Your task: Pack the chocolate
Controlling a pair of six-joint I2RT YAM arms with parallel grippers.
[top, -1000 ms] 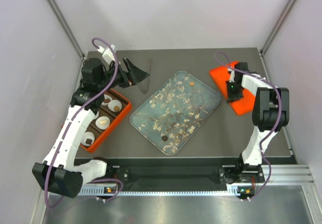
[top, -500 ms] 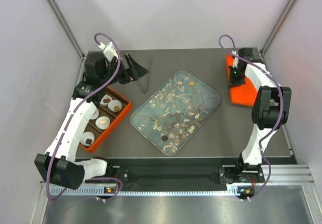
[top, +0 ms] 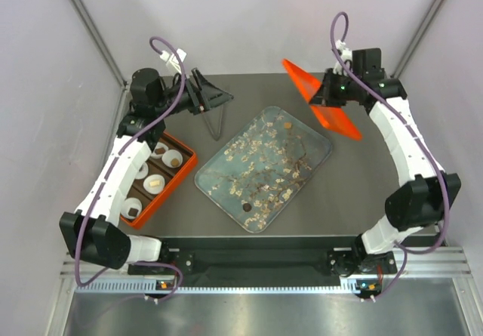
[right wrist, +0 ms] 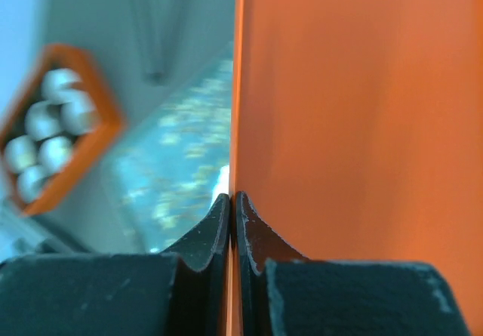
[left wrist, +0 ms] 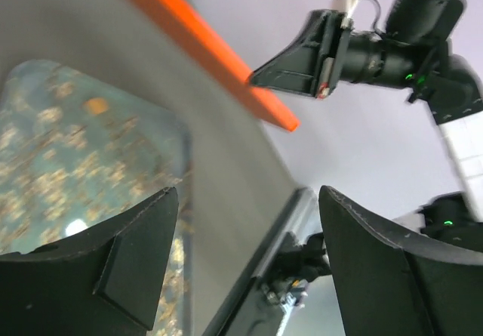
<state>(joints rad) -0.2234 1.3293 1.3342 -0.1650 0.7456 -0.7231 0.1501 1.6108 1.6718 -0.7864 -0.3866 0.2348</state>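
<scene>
Holding an orange lid [top: 341,118] tilted above the worktop [top: 362,192] at 1 o'clock, the right pincer [right wrist: 234,201] is clamped on its edge. The left pincer [left wrist: 247,196] hangs at 11 o'clock, standing apart and empty, near one pair of thin tongs [top: 218,134].

Step judged: lid transfer. The next move calls for carrying the lid across to the one orange box [top: 175,183] at 9 o'clock and squaring it there.

Count: chocolate [top: 172,157], four pieces visible in paper cups [top: 143,171]. Two more, a caramel piece [top: 287,125] and a dark piece [top: 247,208], lie unpacked on the one clear tray [top: 313,141]. At least five cups show.
</scene>
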